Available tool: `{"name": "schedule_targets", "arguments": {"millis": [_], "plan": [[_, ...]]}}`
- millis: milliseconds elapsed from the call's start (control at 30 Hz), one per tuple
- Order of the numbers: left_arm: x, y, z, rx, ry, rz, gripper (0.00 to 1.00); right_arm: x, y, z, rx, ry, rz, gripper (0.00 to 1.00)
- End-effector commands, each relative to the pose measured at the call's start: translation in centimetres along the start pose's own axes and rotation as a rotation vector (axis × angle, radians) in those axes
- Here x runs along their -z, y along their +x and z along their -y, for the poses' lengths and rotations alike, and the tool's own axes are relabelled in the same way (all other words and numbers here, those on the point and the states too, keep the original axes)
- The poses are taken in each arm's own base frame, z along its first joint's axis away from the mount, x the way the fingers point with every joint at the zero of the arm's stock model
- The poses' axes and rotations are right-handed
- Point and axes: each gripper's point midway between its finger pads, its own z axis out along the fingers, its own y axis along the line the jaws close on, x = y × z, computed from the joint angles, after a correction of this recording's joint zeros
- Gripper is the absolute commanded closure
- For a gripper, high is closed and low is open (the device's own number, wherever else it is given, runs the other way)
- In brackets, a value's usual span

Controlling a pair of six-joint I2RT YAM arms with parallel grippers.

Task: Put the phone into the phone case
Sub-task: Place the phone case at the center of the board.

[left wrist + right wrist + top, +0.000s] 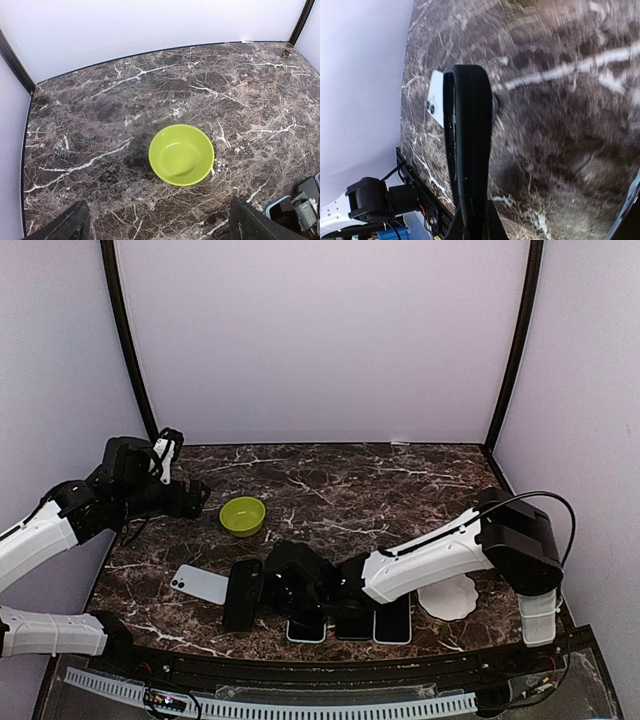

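1. Case (243, 593): black. We see it at the near left of the bench (400, 490), gripped at one end by the right claw (268, 588), which is clenched on it. The right wrist view shows it edge-on.
2. Phone (200, 583): white, lying flat with its back lenses up. We place it just left of the case and outside it.
3. Left claw (160, 227): released, with the fingers spread wide. We find it raised over the far left of the bench, holding nothing.
4. Bowl (243, 515): green, and we see it upright, beyond the case.
5. Three more phones (352, 625): we count them side by side at the near edge, under the right arm.
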Motion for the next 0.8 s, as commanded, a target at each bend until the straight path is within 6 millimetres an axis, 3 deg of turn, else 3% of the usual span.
{"name": "schedule_targets", "arguments": {"millis": [0,200,333,500,633,767], "plan": [[0.7,-0.6,-0.9,0.023,-0.033,0.061,0.01,-0.1,1.5,-0.1,-0.108,-0.032,0.032,1.0],[0.3,-0.4,-1.1,0.014,-0.043,0.049,0.01,-1.1,3.1,1.8,-0.113,0.01,-0.015,1.0],[0.1,-0.1,-1.4,0.009,-0.06,0.042,0.01,-0.4,2.8,3.8,-0.144,0.041,0.021,0.98],[0.0,-0.1,-1.5,0.003,-0.069,0.039,0.01,-0.8,2.8,5.6,-0.093,0.119,0.0,0.71],[-0.1,0.0,-1.7,0.0,-0.077,0.039,0.01,-0.3,2.2,5.4,-0.017,0.162,0.001,0.49],[-0.2,0.1,-1.9,0.0,-0.089,0.036,0.01,0.7,0.4,3.5,0.191,0.249,0.016,0.37]]}}
